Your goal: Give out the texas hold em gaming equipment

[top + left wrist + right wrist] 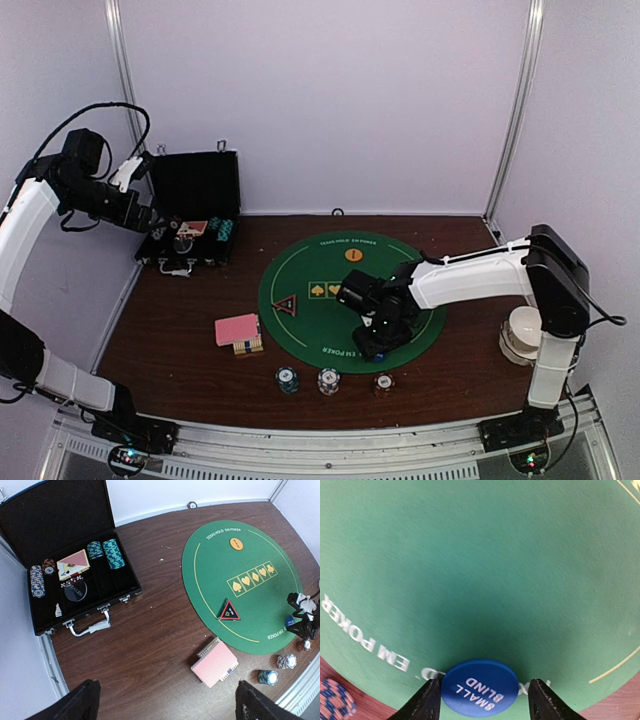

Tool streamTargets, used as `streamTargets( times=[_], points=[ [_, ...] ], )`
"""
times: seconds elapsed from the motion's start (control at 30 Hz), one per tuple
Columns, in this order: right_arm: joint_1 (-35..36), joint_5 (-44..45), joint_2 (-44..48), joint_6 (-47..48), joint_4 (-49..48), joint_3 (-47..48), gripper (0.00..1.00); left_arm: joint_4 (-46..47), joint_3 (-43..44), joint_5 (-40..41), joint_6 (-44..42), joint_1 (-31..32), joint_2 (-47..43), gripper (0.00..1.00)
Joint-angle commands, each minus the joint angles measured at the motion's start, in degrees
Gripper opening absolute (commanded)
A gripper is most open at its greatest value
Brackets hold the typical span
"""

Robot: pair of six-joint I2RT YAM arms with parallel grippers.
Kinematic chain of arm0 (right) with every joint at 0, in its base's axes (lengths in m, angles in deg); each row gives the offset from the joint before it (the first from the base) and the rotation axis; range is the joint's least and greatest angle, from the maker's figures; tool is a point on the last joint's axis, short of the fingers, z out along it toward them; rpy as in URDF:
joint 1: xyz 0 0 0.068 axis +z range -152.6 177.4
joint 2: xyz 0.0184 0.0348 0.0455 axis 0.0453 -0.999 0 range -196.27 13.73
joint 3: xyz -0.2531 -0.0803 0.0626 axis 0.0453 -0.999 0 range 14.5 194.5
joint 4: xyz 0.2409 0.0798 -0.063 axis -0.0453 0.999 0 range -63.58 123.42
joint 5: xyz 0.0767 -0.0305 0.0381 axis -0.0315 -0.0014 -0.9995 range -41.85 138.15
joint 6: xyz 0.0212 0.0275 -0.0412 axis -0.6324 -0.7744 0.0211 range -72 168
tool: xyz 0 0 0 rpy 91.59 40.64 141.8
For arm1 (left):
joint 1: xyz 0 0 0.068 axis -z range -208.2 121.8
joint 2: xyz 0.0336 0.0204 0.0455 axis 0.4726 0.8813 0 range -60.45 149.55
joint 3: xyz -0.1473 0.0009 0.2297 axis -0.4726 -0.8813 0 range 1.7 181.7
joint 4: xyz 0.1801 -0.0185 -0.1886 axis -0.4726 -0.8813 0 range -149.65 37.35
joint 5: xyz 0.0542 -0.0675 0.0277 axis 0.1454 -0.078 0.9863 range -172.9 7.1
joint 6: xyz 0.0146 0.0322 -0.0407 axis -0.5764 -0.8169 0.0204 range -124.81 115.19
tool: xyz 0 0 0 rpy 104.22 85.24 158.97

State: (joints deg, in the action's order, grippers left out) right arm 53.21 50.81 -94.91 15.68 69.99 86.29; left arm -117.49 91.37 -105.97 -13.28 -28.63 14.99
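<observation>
**felt_fan:** Blue "small blind" button (480, 687) sits right under the right wrist lens, flat on the felt by the printed rim. The right pincer (485, 681) stands apart with a finger on each side of the disc. One finger looks about touching and a sliver of green shows by the other, so it's not clamped on it. How would you play this?

**yam_owner:** Looks to me like grabbing that button is the step in hand. It's a thin flat disc, so I'd centre on it first so both fingers meet its edge together. Keep the tips right down on the felt and squeeze gently, or it'll skid or flip up on edge.

**felt_fan:** And room to move?

**yam_owner:** Going big to small:
- The counter (180, 330) has plenty of bare wood on its left half.
- The green mat (310, 260) is mostly bare through the middle.
- The black case (60, 515) lies open at the far left. The left pincer (166, 687) hangs up by it, spread wide and holding nothing — well apart from the action.
- The paper cup (520, 335) stands off the mat beside the right arm.
- The pink-backed cards (238, 330) lie just off the mat's left rim.
- The chip stacks (328, 381) are lined up on the wood just past the mat's near edge, so mind those. The red-brown stack (384, 383) is closest to the working pincer.
- The triangle marker (285, 306) and orange button (353, 255) are on the felt but well clear.
</observation>
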Motion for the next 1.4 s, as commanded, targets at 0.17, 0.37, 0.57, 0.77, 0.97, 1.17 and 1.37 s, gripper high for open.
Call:
streamTargets(
  times=[0.17,0.37,0.57,0.77,0.97,1.17,1.37],
  points=[
    [-4.06,3.09,4.89,1.53,3.63,-4.00,0.60,-0.45,2.17,-0.88,0.12,-0.38,-0.26,0.98],
    [-4.57,3.36,5.30,2.38,4.56,-2.72,0.63,-0.71,2.79,-1.03,0.11,-0.37,0.21,0.97],
    [-2.79,3.14,11.33,2.64,7.39,-2.09,0.75,-1.48,3.32,-0.88,-0.66,-0.38,0.30,0.98],
    [4.10,-0.01,15.87,0.83,9.43,-3.14,0.84,-1.74,3.36,-1.13,-0.76,-0.39,0.22,0.98],
    [8.23,-2.32,14.67,-1.12,7.87,-5.44,0.85,-2.04,3.75,-1.32,-0.76,-0.37,0.10,0.98],
    [9.58,-2.50,12.43,-1.23,5.65,-6.40,0.82,-3.13,4.50,-1.27,-1.31,-0.39,0.27,0.98],
    [10.98,-4.01,10.48,-0.73,5.16,-6.83,0.80,-3.19,4.48,-1.39,-1.39,-0.48,0.21,0.98]
  ],
)
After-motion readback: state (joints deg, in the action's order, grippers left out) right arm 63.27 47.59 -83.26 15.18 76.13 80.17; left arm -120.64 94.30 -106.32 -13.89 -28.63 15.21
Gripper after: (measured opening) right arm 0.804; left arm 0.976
